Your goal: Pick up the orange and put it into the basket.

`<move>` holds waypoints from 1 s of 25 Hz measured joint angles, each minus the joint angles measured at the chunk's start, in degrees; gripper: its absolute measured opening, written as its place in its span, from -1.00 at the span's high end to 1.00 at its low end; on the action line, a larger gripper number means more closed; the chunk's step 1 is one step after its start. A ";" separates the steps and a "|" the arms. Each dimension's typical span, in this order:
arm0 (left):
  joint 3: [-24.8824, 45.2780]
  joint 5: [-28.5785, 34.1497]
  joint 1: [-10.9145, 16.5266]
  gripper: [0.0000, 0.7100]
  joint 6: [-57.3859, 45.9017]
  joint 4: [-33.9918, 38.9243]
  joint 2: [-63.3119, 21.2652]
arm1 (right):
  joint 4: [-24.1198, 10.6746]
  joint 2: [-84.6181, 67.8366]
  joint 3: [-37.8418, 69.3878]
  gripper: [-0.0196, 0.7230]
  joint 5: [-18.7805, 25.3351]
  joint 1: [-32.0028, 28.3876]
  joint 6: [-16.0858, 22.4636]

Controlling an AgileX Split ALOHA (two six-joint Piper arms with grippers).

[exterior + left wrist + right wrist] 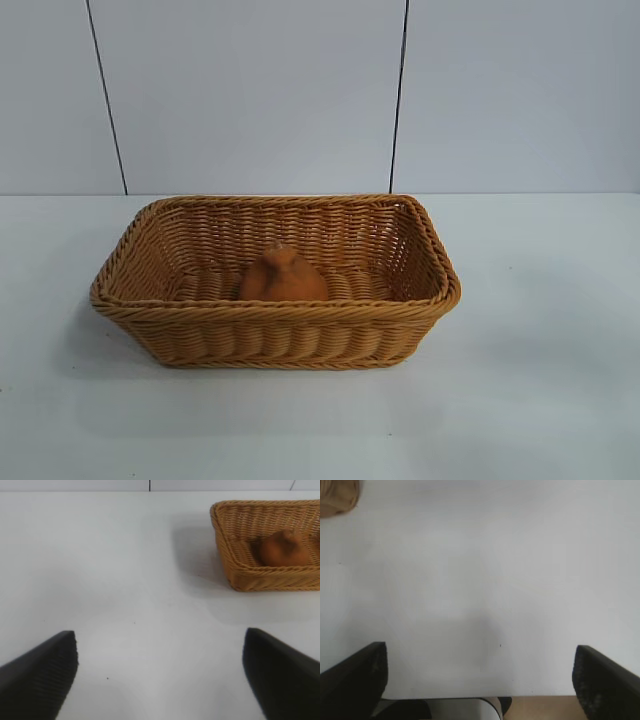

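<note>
The worktop (560,400) is plain white, matte and lightly speckled, backed by a pale panelled wall (250,90) with two dark vertical seams. The basket (275,318) stands near the worktop's middle, and the orange (283,278) sits inside it on the woven floor. The left claw (160,672) hangs over bare worktop, wide open, holding nothing. The right claw (479,677) likewise stands wide open and empty, the basket only at its view's edge.

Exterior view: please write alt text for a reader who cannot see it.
An orange sits inside a tan wicker basket on a white table, against a pale panelled wall. No robot arm is visible.
</note>
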 joint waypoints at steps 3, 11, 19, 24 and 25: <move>0.00 0.00 0.00 -0.80 0.00 0.00 0.00 | 0.00 -0.58 0.15 -0.92 0.05 0.00 0.00; 0.00 0.00 0.00 -0.80 0.00 0.00 0.00 | 0.62 -3.18 0.17 -0.92 0.05 0.00 0.00; 0.00 0.00 0.00 -0.80 0.00 0.00 0.00 | -0.25 -21.64 0.38 -0.92 0.14 0.00 0.00; 0.00 0.00 0.00 -0.80 0.00 0.06 0.00 | -0.41 -31.93 0.64 -0.92 0.26 0.00 0.00; 0.00 -0.04 0.00 -0.80 0.00 0.06 0.00 | -0.65 -32.54 0.64 -0.92 0.26 0.00 0.00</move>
